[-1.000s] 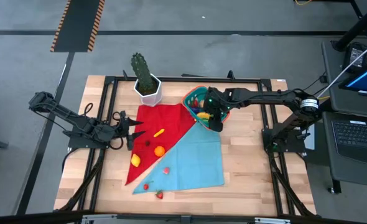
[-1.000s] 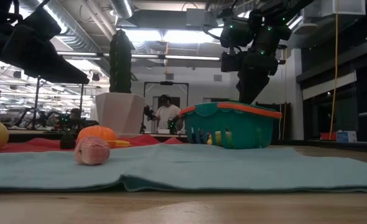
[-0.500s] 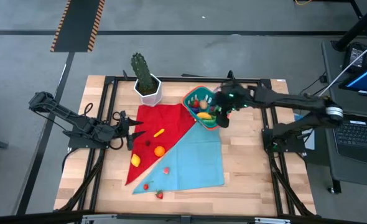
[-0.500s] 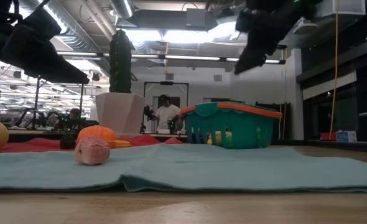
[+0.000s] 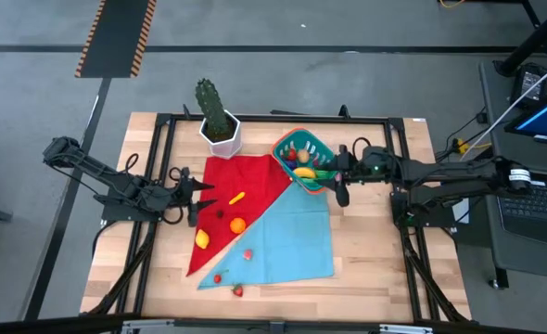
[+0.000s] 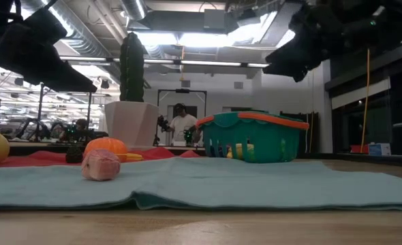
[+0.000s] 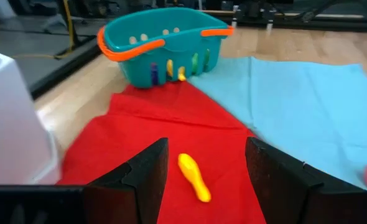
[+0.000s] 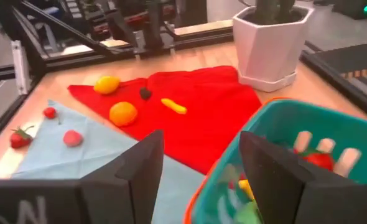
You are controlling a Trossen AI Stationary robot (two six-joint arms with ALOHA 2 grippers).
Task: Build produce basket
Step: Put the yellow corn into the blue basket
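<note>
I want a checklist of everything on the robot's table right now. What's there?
Surface: wooden table with a red cloth and a blue cloth.
Job's things: basket partly filled; small yellow pepper, orange, lemon and berries outside it.
Clutter: potted cactus.
Grippers: left gripper open near the small yellow pepper; right gripper open, empty, beside the basket.
Cables: black arm cables looping over the table.
Surroundings: person far behind.

**Workshop around the wooden worktop**

The worktop [image 5: 375,250] stands on a grey floor [image 5: 255,83]. Beyond it lies a hazard-striped mat [image 5: 116,37]; beside it, a desk with keyboard [image 5: 528,199]. Overhead run ceiling lights [image 6: 187,37] and ducts.
</note>
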